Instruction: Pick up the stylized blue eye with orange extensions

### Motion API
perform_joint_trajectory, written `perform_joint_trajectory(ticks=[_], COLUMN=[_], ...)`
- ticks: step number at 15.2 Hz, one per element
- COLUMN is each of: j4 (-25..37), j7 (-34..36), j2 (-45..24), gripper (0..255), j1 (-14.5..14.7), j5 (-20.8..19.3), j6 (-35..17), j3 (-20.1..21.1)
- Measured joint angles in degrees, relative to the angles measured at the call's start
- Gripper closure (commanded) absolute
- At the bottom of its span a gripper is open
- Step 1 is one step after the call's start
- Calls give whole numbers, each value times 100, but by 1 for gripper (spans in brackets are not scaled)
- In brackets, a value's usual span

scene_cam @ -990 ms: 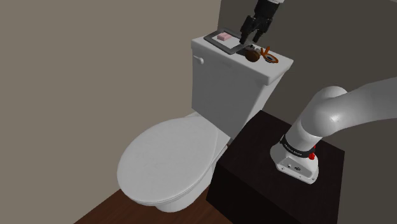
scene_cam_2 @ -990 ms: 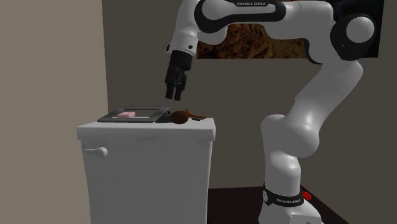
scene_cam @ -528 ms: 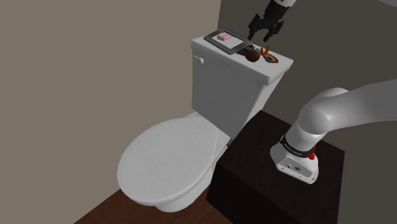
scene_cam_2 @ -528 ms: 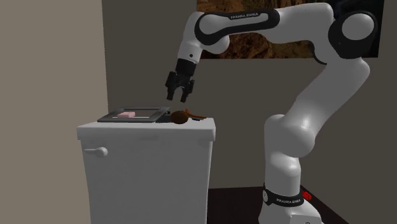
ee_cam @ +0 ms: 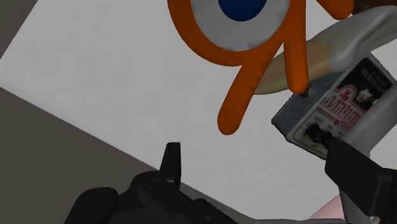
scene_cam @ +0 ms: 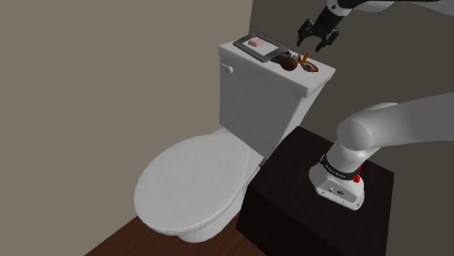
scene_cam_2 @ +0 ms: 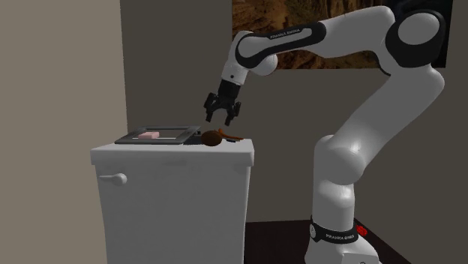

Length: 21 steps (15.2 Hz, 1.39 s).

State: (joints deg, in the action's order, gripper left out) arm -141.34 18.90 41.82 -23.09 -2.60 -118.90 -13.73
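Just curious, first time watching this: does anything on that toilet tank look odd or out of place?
Yes: an orange-ringed blue eye figure and a grey box with a red label lie on the tank lid, odd things for a bathroom. Nothing looks spilled.

**Blue eye (ee_cam: pixel 222 35) flat on the toilet tank lid (scene_cam: pixel 255 62)**

The eye is a flat emblem with a deep blue pupil on a pale grey-white disc inside a thick orange ring. 3 rounded orange prongs run out from the ring side by side. It lies face up on the white lid, near the end at the shoulder view's right (scene_cam: pixel 311 67).
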Motion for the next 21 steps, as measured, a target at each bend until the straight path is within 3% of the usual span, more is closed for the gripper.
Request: perform_joint_trajectory(ticks=[7,8,21], j4=[-486,-513,-388], j7=[9,5,15], j2=[-21,-23,-12], gripper=[0,255,255], j1=[-59,-61,-57], j5=[-34,-36,-30], j6=[-522,-551,-419], j3=[-65,-71,-56])
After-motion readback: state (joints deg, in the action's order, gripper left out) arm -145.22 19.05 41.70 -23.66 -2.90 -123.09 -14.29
